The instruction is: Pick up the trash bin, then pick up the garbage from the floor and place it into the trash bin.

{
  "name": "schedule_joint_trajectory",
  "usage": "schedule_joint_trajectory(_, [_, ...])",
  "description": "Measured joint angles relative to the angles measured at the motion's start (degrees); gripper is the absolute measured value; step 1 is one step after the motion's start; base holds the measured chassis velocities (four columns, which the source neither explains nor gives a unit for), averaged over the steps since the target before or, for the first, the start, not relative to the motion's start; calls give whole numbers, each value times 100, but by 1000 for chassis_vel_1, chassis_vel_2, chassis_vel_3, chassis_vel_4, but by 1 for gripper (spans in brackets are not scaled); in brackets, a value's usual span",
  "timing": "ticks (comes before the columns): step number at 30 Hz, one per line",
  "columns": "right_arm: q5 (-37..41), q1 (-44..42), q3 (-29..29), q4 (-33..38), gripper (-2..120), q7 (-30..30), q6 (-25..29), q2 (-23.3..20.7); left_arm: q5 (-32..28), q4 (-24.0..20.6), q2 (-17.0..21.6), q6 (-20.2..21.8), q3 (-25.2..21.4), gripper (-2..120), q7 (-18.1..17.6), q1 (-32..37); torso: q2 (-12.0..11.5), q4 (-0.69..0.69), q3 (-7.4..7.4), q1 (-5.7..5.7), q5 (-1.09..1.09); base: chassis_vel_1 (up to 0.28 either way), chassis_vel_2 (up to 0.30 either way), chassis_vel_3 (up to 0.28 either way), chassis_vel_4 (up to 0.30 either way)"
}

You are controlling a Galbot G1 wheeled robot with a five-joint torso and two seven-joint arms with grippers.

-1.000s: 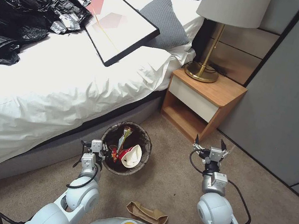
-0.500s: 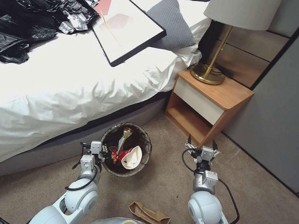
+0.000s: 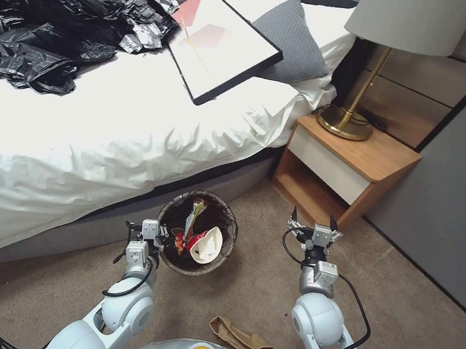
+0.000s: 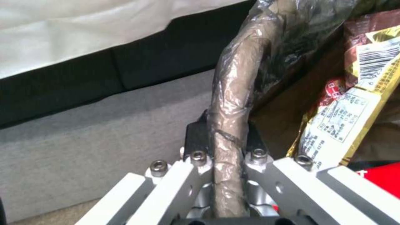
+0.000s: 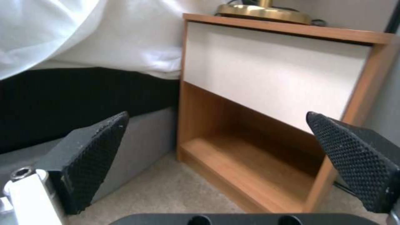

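In trash bin: barcoded snack wrapper

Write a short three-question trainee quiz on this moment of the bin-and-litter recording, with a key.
1. True or false: the left gripper is shut on the rim of the trash bin.
2. Which litter lies on the carpet near the robot's base? A) brown paper bag B) green bottle C) yellow wrapper
3. Fill in: the right gripper is ____, holding nothing, in front of the nightstand.

Key
1. True; its fingers pinch the bag-wrapped rim.
2. A, the brown paper bag.
3. open
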Motion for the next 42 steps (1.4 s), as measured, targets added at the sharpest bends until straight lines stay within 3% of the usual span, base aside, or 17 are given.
schedule_joint_trajectory(32, [86, 133, -47, -56, 100, 44, -98, 134, 67, 57, -17, 0, -1, 2, 3, -72, 0, 1, 0, 0, 0, 2, -1, -1, 1])
schedule_joint_trajectory(42, [88, 135, -46, -53, 100, 43, -102, 139, 71, 62, -15, -10, -16, 2, -6, -91, 0, -1, 0, 0, 3, 126, -96, -132, 133])
